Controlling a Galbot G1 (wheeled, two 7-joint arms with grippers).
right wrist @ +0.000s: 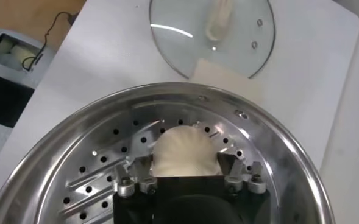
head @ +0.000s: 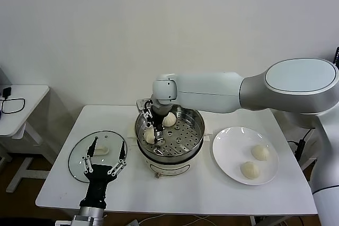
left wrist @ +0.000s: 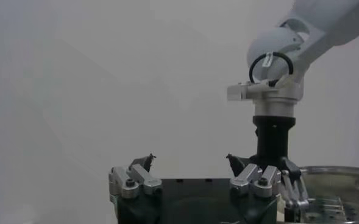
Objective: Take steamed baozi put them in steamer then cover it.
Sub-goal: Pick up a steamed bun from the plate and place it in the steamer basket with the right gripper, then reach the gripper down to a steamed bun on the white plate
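The steamer [head: 197,123] stands mid-table with two steamed baozi on its perforated tray, one at the back [head: 169,120] and one at the left [head: 150,136]. My right gripper [head: 153,130] reaches down into the pot. Seen from the right wrist, it [right wrist: 185,163] stands open, fingers either side of that left baozi [right wrist: 184,146], which rests on the tray. Two more baozi [head: 260,152] [head: 250,170] lie on the white plate [head: 233,141]. The glass cover [head: 79,157] lies flat to the steamer's left, and my left gripper [head: 109,142] hangs open above it.
A small side table [head: 21,101] with a black cable stands beyond the table's left edge. From the left wrist, my open left gripper [left wrist: 189,158] faces the right arm's wrist [left wrist: 273,137] and the steamer rim [left wrist: 344,170].
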